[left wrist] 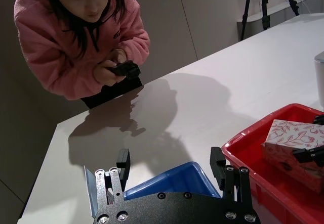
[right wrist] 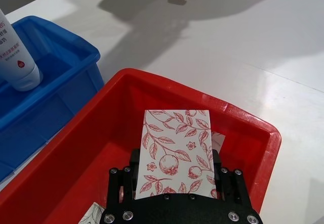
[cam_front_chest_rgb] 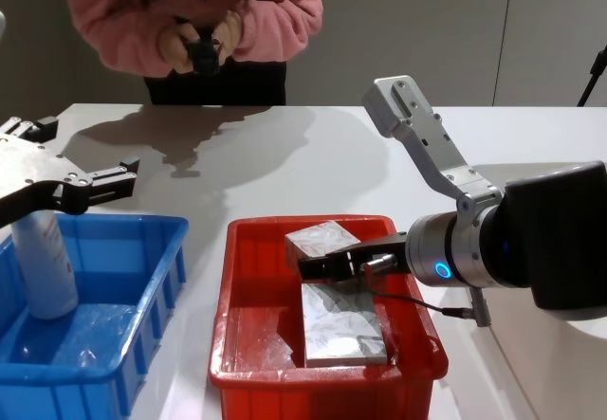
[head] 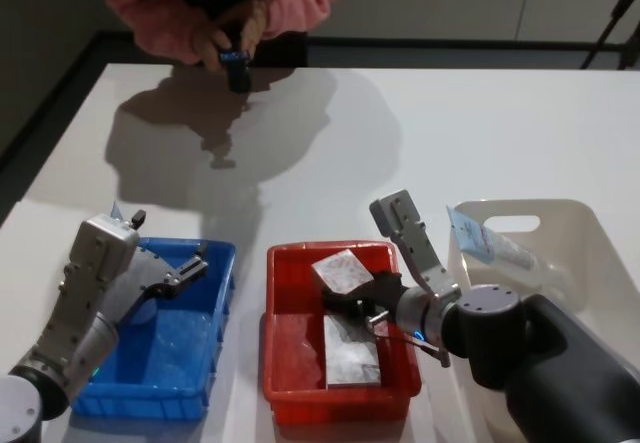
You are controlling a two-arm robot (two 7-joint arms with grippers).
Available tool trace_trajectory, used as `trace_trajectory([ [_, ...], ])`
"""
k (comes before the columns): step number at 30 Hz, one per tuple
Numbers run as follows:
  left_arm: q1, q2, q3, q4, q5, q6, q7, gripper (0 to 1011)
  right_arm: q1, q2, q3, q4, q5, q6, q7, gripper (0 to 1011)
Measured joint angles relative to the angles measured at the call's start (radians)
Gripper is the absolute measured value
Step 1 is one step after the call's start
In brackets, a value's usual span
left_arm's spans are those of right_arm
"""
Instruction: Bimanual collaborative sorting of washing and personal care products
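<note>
Chest view and right wrist view show white bottle (cam_front_chest_rgb: pixel 43 259) upright in blue crate (cam_front_chest_rgb: pixel 142 344).

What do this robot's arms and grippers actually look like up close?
Each arm ends in a pale grey metal bracket and a black gripper plate studded with silver screws. The left gripper and right gripper both have slim black fingers. The right arm's bulky black casing has a silver wrist collar with a glowing blue ring and a thin dark cable beneath.
</note>
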Motion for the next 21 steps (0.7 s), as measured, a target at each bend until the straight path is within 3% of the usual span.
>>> trace_trajectory([
  [21, 0.0, 0.0, 0.0, 0.0, 0.0, 0.0, 0.0, 1002, -0.042, 0.037, -0.022, -0.107, 0.005, -0.058, 0.055, 788],
])
